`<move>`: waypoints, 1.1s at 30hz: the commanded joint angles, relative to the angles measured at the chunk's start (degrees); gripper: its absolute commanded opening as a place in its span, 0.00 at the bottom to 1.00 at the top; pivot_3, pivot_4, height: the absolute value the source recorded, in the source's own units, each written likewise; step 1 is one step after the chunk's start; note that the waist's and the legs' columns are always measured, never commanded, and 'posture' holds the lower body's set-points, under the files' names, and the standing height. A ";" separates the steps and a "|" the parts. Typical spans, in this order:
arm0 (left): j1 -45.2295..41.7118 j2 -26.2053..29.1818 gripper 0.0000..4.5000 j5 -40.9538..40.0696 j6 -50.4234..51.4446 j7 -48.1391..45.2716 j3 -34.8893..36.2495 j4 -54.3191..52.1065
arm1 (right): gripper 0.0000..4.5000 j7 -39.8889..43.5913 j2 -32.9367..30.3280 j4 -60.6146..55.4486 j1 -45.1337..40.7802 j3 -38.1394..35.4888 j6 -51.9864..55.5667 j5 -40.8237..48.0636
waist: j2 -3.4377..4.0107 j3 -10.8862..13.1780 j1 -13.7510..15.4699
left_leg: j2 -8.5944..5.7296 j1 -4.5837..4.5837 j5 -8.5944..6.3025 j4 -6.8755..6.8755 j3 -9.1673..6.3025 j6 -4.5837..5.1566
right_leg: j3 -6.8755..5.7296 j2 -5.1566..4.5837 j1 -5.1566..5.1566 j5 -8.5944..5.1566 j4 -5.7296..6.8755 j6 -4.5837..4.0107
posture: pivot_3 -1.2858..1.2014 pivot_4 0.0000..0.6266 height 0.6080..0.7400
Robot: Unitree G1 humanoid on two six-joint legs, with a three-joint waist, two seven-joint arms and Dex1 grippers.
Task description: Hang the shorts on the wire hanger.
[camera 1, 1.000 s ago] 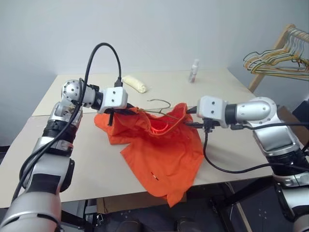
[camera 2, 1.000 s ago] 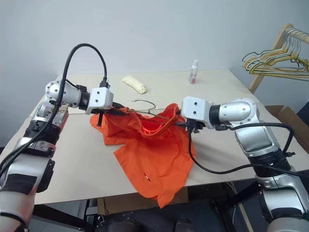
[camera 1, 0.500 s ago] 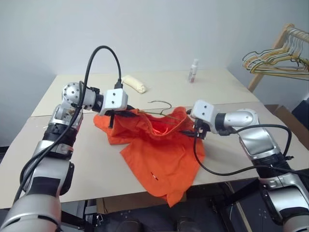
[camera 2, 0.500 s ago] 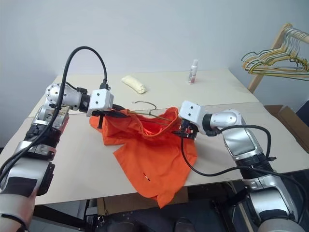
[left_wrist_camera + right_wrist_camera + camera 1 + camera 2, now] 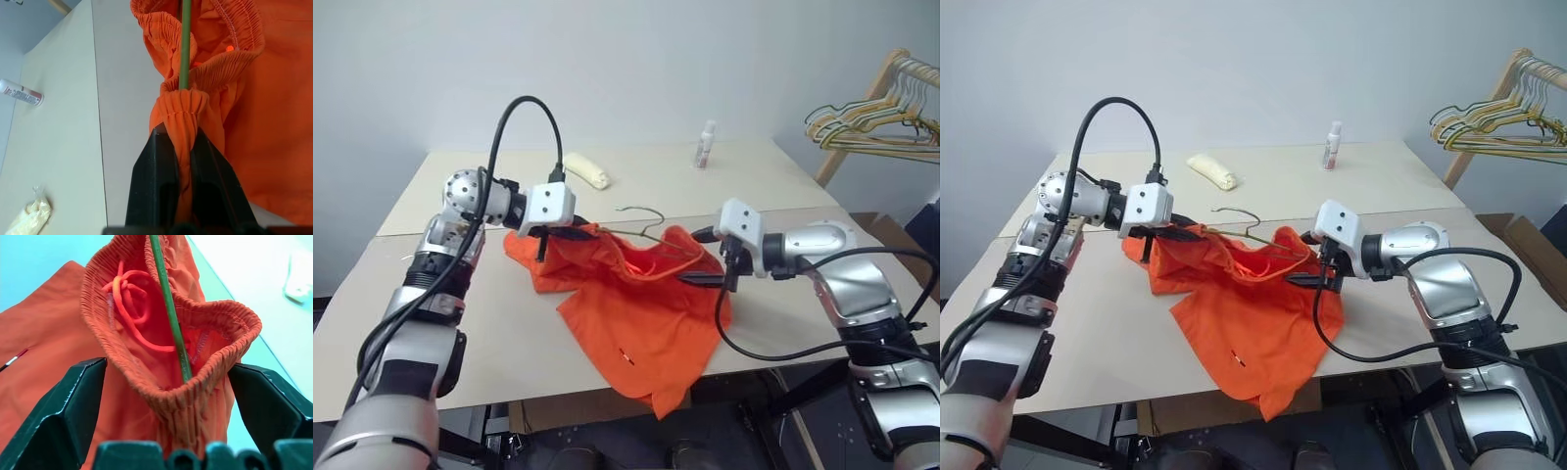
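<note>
The thin orange shorts (image 5: pixel 641 308) are draped crumpled over the table's (image 5: pixel 489 333) front edge, gathered waistband lifted up. One bunched end is pinched tight by the left gripper (image 5: pixel 182 147). The skinny green wire hanger (image 5: pixel 168 308) is threaded through the waistband, while the right gripper's (image 5: pixel 171 396) blocky black fingers (image 5: pixel 68 406) are spread wide around the other end.
</note>
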 commanded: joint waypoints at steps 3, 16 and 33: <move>-0.55 -0.39 0.00 -3.01 -0.03 -0.83 1.99 -1.85 | 0.63 -0.02 0.67 1.92 -2.97 -0.15 -0.36 0.03 | 0.00 0.00 -0.02 | 0.00 -0.01 0.02 0.00 0.01 -0.03 | 0.00 0.00 -0.02 0.00 -0.01 0.00 | 0.54 0.00 1.00; -0.29 -0.31 0.15 -3.39 0.66 -1.57 2.41 -0.08 | 0.02 -1.03 1.34 2.61 -3.12 -0.23 -0.88 -0.63 | 0.00 0.00 0.00 | -0.01 -0.02 0.02 0.00 0.00 -0.03 | 0.00 -0.01 -0.02 0.00 0.00 0.00 | 0.54 0.00 1.00; -1.20 -0.04 1.00 -5.99 2.23 12.76 11.09 7.22 | 0.02 -8.91 -8.08 -9.67 12.32 -19.12 15.11 7.79 | 0.00 0.00 0.10 | -0.02 -0.05 -0.01 0.02 0.00 0.02 | 0.00 -0.08 -0.01 0.01 -0.03 0.02 | 0.51 0.00 1.00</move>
